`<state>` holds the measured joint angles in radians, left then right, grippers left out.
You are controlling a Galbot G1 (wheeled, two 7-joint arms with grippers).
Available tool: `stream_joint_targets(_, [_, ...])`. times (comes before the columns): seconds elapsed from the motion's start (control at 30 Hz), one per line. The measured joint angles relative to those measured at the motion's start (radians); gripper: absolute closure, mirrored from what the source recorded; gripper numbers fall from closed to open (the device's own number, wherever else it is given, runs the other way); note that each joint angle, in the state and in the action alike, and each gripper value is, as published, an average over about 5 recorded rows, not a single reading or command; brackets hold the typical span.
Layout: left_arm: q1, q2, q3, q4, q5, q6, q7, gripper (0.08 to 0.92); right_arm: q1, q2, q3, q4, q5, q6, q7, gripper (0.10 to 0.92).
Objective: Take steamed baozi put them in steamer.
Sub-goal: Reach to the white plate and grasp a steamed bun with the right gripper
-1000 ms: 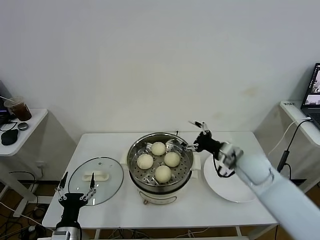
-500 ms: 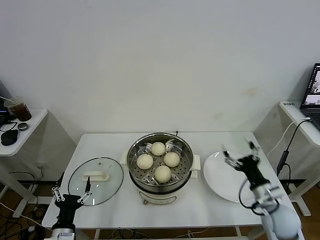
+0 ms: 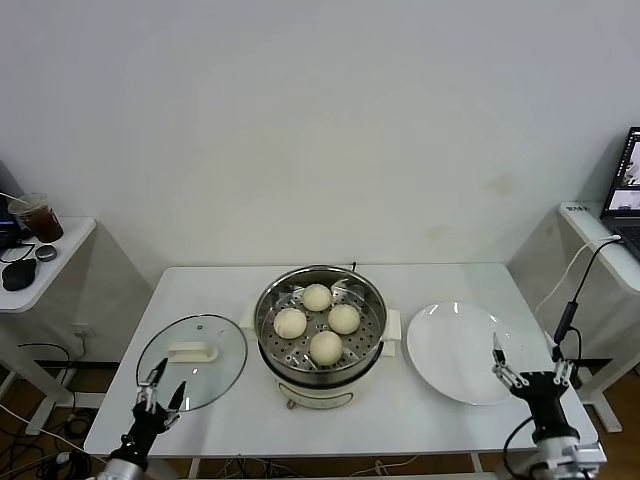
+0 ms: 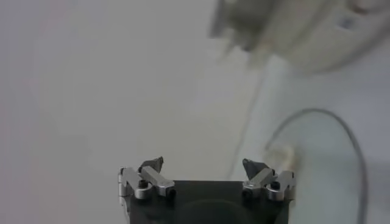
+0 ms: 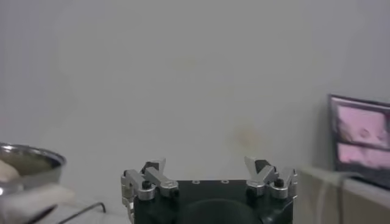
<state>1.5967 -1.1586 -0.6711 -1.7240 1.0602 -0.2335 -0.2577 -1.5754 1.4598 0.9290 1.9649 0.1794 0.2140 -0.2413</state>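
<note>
Far left there's a small side table (image 3: 55, 262) with a cup of dark drink (image 3: 38, 216) and a black mouse-looking thing (image 3: 18, 274) on it. Then the main white worktop (image 3: 205, 285).

The left hand (image 3: 160, 392) sits low at the near left corner of the worktop, fingers spread wide, nothing in them. Just beyond it lies the round glass lid (image 3: 192, 347), flat on the worktop with its white handle up, right beside the steamer but not on it. In the left wrist view you can see the left hand's two fingertips (image 4: 150, 165) apart with nothing between.

Middle of the worktop: the steamer (image 3: 322, 330), shiny steel pot with white side handles and a cream base. All four steamed baozi (image 3: 326, 346) sit on the perforated tray inside, one toward the back, one left, one right, one front, close together near the centre.

To the right of the steamer, just beside its handle, is the flat white plate (image 3: 460, 353) with nothing on it.

The right hand (image 3: 534, 365) is raised at the near right corner, by the plate's edge, fingers also wide open and holding nothing. Far right there's another side table (image 3: 598, 224) with a laptop (image 3: 628, 180) and a cable (image 3: 573, 292) hanging down.
</note>
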Motion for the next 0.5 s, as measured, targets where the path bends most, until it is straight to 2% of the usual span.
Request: stream_joint_targets(0.5, [-0.270, 0.060, 0.085, 0.252, 0.234, -0.022, -0.007, 0.177, -0.074, 0.072, 0.061, 0.005, -0.030, 0.041, -0.005, 0.203])
